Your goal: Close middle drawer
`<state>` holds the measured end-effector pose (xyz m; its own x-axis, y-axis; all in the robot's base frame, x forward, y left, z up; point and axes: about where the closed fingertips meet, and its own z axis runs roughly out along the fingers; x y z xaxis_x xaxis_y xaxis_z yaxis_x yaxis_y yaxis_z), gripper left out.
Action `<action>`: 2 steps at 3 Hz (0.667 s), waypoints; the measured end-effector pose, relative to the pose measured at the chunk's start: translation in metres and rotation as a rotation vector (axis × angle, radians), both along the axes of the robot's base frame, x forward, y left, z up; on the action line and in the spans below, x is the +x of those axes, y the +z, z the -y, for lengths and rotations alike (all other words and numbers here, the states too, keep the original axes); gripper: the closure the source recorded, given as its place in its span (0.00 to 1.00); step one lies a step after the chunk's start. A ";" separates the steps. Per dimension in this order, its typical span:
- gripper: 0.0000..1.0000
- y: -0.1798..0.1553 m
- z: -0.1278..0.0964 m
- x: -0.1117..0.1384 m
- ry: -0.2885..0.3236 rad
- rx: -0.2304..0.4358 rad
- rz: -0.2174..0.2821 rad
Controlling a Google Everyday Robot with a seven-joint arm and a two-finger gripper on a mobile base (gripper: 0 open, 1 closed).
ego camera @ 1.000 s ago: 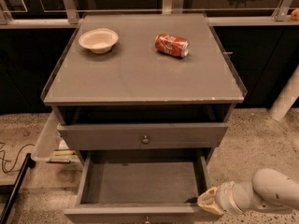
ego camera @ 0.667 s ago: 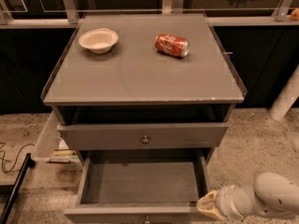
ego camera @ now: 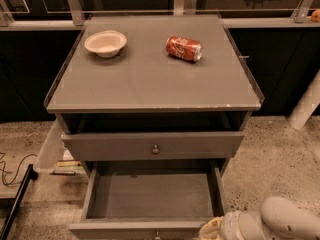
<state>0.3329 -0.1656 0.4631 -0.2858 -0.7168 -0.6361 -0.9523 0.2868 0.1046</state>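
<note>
The middle drawer [ego camera: 152,196] is pulled far out of the grey cabinet, and its plain grey inside is empty. Its front [ego camera: 125,230] lies along the bottom edge of the view, with the small knob [ego camera: 157,235] just showing. My gripper [ego camera: 213,229] is at the bottom right, right at the drawer's front right corner. The white arm [ego camera: 282,224] runs off to the right behind it. The top drawer front [ego camera: 200,145] with its round knob [ego camera: 155,149] sits just above, pulled out slightly. The lowest drawer is out of view.
On the cabinet top [ego camera: 150,84] are a cream bowl [ego camera: 105,42] at the back left and a red soda can [ego camera: 184,48] lying on its side. A clear bin [ego camera: 50,151] and cables [ego camera: 12,171] lie on the floor at the left. A white post [ego camera: 305,106] stands at the right.
My gripper has moved toward the front and a little left, closer to the drawer's front right corner. The drawer stands as far open as before.
</note>
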 end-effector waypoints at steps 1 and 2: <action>1.00 -0.028 -0.018 -0.009 0.044 -0.008 -0.010; 1.00 -0.057 -0.026 -0.012 0.069 -0.034 -0.019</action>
